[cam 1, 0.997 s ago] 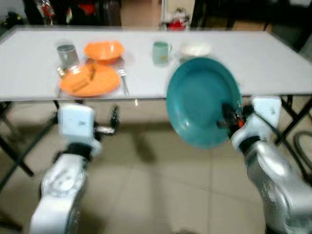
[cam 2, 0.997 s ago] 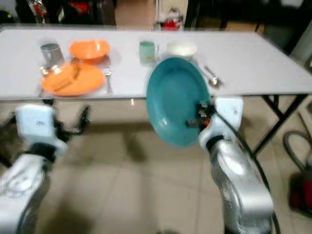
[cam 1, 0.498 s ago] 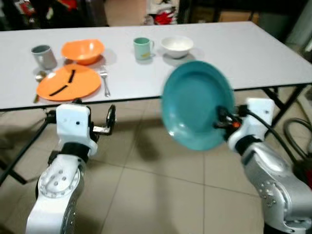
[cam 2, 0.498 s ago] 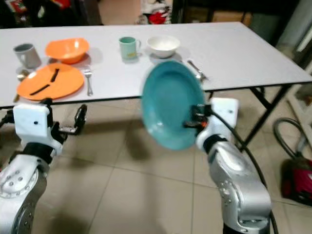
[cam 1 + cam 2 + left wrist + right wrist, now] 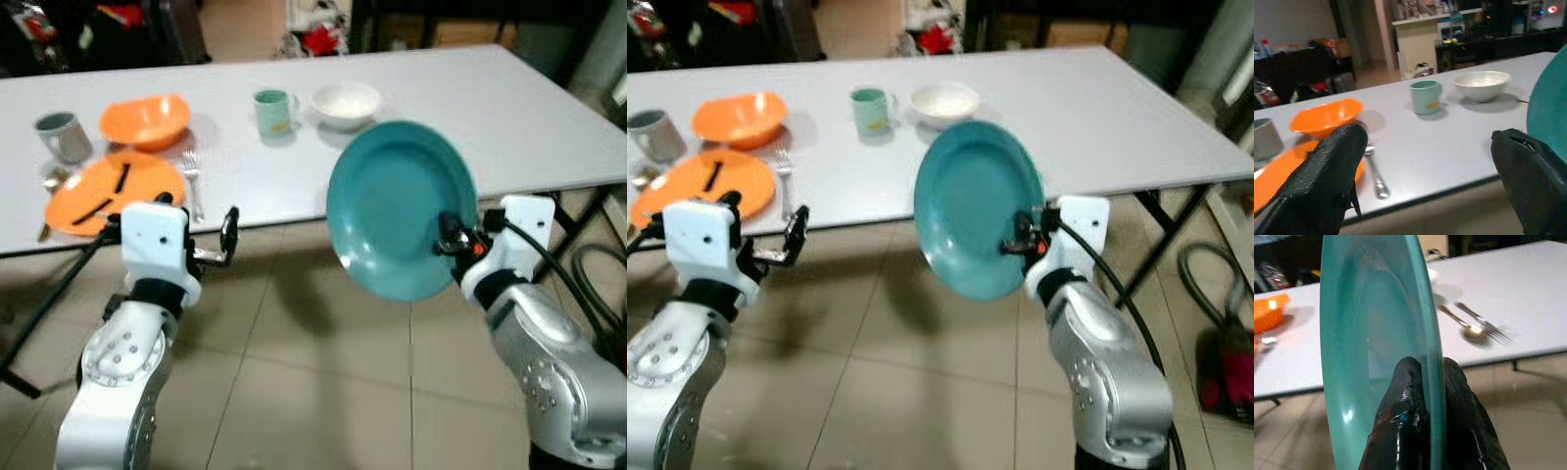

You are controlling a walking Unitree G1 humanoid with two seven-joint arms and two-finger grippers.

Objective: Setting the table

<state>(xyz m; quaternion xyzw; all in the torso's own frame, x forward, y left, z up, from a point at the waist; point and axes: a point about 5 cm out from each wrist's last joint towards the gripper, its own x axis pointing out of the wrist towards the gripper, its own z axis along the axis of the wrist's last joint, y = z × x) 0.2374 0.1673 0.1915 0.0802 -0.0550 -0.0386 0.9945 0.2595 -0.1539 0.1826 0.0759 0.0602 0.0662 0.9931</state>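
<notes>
Teal plate held on edge, rim pinched in right gripper, off the tabletop near side. Left gripper spread wide, empty. Carry step; next likely level it and set down near fork and spoon (right place setting).
</notes>
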